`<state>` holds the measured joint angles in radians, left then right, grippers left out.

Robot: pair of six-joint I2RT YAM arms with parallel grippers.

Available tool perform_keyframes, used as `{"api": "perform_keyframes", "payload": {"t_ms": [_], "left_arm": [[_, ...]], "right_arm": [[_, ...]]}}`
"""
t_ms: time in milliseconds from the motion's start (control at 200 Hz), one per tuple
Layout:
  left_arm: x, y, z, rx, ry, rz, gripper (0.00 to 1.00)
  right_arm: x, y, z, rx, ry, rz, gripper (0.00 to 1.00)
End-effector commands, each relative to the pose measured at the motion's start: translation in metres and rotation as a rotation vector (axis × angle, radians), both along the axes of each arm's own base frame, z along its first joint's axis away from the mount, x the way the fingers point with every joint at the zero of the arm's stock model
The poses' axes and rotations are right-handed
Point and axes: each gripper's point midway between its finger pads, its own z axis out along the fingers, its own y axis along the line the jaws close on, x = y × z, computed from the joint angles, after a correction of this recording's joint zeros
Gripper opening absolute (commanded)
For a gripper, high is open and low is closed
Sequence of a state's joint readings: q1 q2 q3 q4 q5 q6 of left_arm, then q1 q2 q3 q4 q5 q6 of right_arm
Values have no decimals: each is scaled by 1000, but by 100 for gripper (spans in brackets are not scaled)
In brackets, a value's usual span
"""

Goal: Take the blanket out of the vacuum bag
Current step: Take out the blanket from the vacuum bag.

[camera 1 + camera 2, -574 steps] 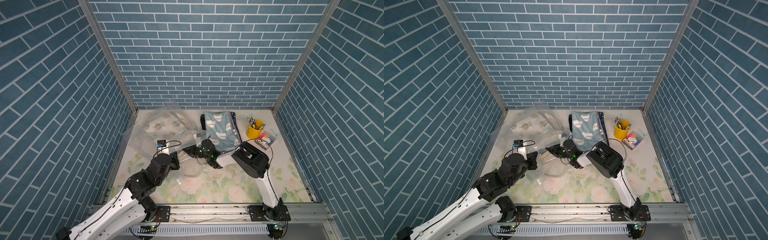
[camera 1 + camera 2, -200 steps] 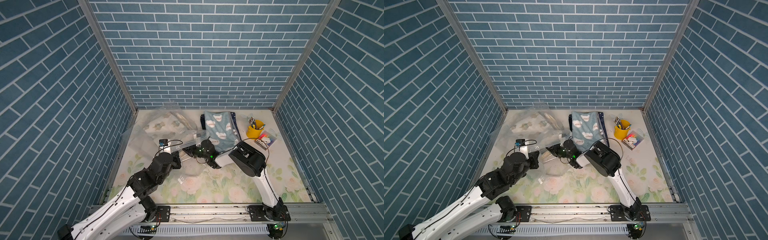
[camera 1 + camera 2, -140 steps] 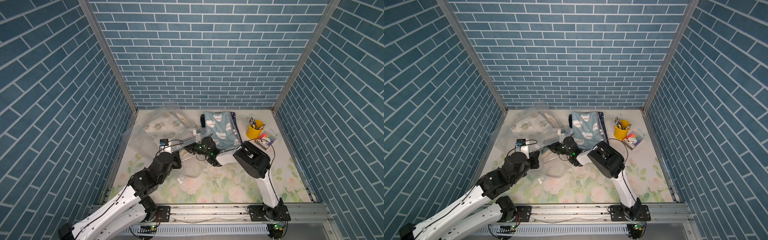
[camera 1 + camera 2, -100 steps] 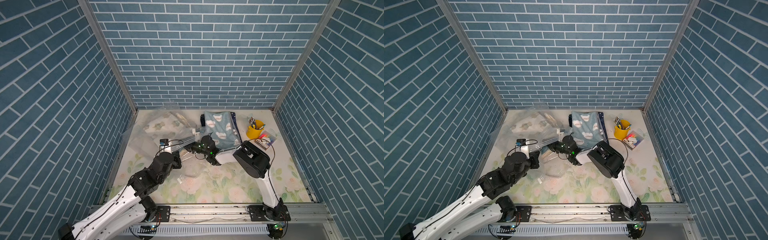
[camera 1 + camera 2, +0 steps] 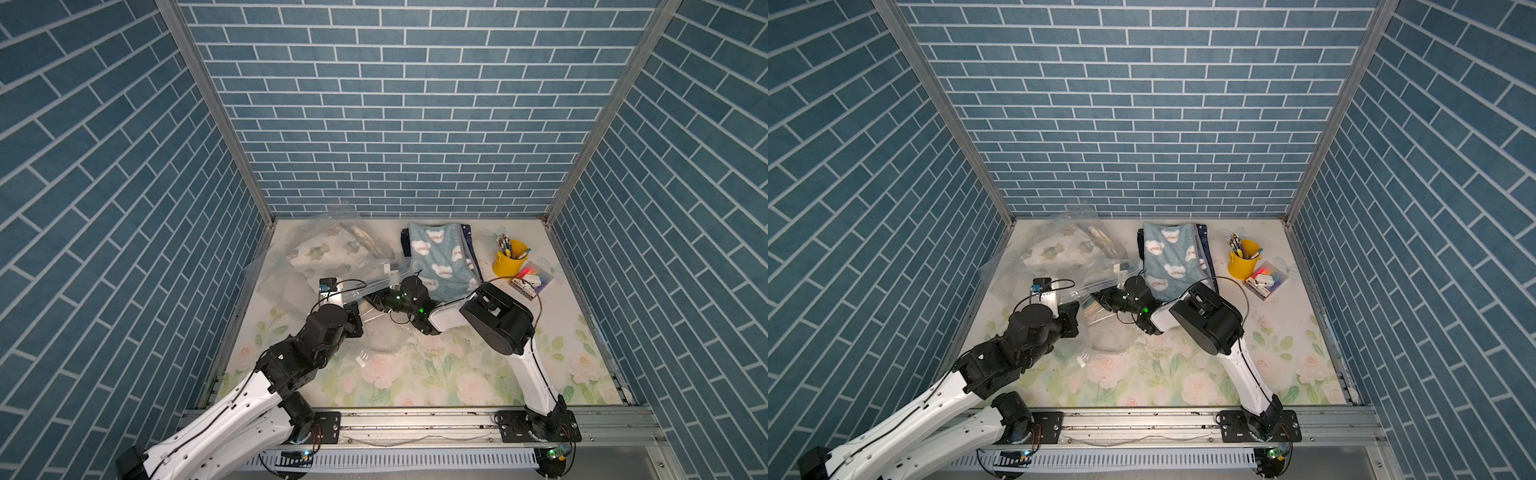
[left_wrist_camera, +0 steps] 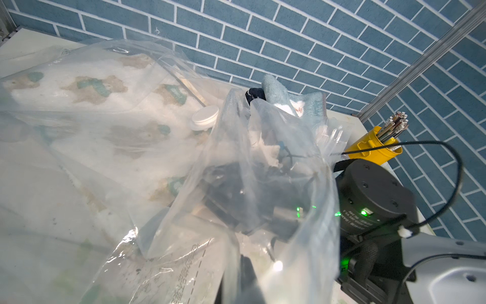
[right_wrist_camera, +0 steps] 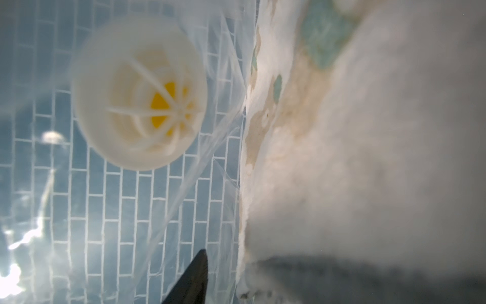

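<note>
The vacuum bag [image 5: 274, 270] [image 5: 1000, 270], clear and crinkly, lies at the back left with a white bear-print blanket [image 5: 328, 251] [image 5: 1059, 249] inside. My left gripper [image 5: 360, 300] [image 6: 242, 276] is shut on the bag's mouth edge and holds it up. My right gripper [image 5: 372, 297] [image 7: 249, 284] is inside the bag, open. One black fingertip [image 7: 194, 279] shows beside the blanket's edge [image 7: 328, 158], and the other is blurred behind the fleece. The round white valve cap [image 6: 203, 118] [image 7: 139, 92] sits in the plastic beside the blanket.
A folded blue blanket with white bears [image 5: 440, 257] lies at the back middle, just right of the bag. A yellow cup of pens [image 5: 510, 259] and a small clear case [image 5: 532, 282] stand at the back right. Brick walls close in three sides.
My right gripper has pushed farther into the bag toward the blanket, and its jaws have spread wider. The left arm has barely moved and keeps its hold on the bag.
</note>
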<state>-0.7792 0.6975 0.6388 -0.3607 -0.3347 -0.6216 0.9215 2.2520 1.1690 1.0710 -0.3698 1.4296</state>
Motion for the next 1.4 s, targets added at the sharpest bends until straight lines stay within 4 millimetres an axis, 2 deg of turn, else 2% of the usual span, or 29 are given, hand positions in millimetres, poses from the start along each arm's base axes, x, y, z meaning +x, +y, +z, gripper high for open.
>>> {"api": "perform_keyframes", "payload": {"t_ms": [0, 300, 550, 670, 860, 1045, 1145, 1285, 1390], "left_arm": [[-2, 1, 8, -12, -24, -6, 2], [-2, 0, 11, -24, -34, -10, 2], [-3, -1, 11, -33, -37, -16, 2], [-2, -2, 10, -38, -37, -19, 2], [-2, -4, 6, -41, -32, -24, 2], [-1, -6, 5, -40, -31, -26, 2], [0, -6, 5, -35, -30, -28, 2], [0, -6, 6, -35, -33, -25, 2], [1, -5, 8, -36, -36, -18, 1]], "right_arm": [[-3, 4, -8, 4, 26, -1, 53], [8, 9, 4, 58, 18, -49, 52], [20, 17, -10, 23, 36, -95, 49], [25, 19, -10, 34, 34, -130, 46], [28, 23, -6, 71, 30, -162, 33], [28, 24, -5, 83, 31, -166, 11], [25, 24, 2, 98, 20, -156, 0], [21, 24, 19, 122, -15, -135, 0], [15, 27, 43, 135, -95, -95, 0]]}}
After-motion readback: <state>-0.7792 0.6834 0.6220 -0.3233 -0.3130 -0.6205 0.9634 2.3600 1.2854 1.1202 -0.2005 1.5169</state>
